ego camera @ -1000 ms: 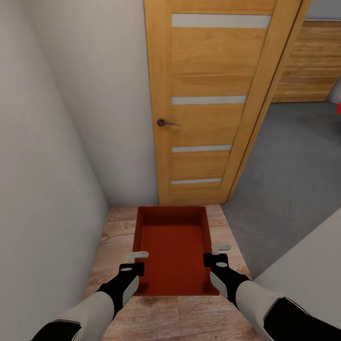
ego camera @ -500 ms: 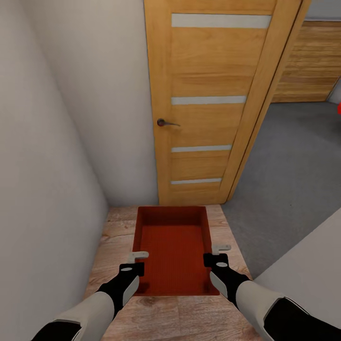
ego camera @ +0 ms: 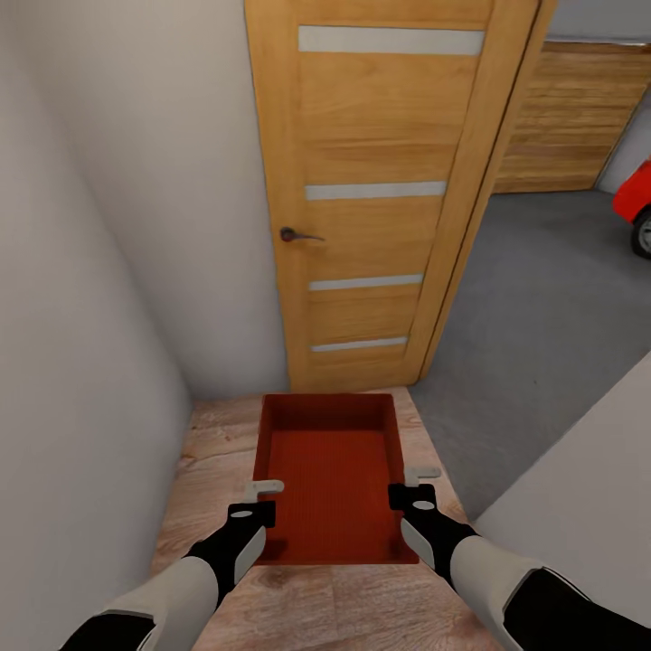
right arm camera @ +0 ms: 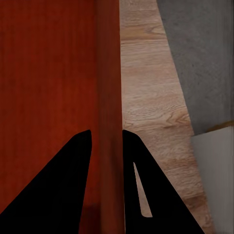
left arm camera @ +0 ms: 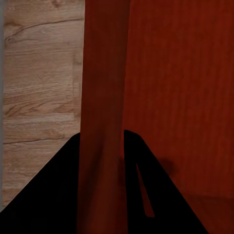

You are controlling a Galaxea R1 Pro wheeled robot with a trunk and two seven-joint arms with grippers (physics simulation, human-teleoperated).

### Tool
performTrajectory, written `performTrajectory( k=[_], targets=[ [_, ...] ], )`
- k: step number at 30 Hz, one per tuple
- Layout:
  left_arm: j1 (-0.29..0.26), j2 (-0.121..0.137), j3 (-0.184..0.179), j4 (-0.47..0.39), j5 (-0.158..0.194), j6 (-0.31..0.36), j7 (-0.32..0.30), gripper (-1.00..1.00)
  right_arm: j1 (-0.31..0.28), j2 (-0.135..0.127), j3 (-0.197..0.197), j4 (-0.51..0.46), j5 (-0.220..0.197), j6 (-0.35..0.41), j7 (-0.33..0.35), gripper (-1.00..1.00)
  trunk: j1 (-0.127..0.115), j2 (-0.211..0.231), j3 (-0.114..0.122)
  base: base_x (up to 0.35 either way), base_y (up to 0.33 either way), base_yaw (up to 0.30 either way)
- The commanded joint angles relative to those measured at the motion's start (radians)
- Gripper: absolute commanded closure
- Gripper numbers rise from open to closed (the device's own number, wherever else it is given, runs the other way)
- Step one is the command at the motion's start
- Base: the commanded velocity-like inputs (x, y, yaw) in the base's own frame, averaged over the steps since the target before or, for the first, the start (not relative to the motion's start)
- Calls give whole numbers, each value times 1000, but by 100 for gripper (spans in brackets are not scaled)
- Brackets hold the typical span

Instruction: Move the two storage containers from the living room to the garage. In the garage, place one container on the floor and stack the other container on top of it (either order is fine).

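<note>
The orange-red storage container point(ego camera: 331, 476) sits between the two tools. The left tool point(ego camera: 251, 511) is shut tight on the box's left wall point(left arm camera: 103, 97). The right tool point(ego camera: 409, 495) is shut tight on its right wall point(right arm camera: 108, 87). Under the box is light wood floor point(ego camera: 217, 434). Past the tools, an oak door point(ego camera: 380, 190) stands open, with grey concrete floor point(ego camera: 533, 307) to its right.

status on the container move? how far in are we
Done: one storage container is picked up, left gripper and right gripper each clamping a side wall. In hand: carrying it over wood floor toward the open oak door. Left: crossing onto the grey concrete floor, placing, stacking.
</note>
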Motion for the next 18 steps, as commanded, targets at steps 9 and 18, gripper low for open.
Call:
performTrajectory(
  k=[9, 18],
  targets=[
    [0, 8, -12, -6, -20, 7, 16, 100, -1, 0, -13, 34, -22, -7, -6, 100, 0, -2, -1, 0, 0, -246],
    [0, 7, -12, -6, -20, 7, 15, 100, -1, 0, -13, 34, -22, -7, -6, 100, 0, -2, -1, 0, 0, -246]
  ],
)
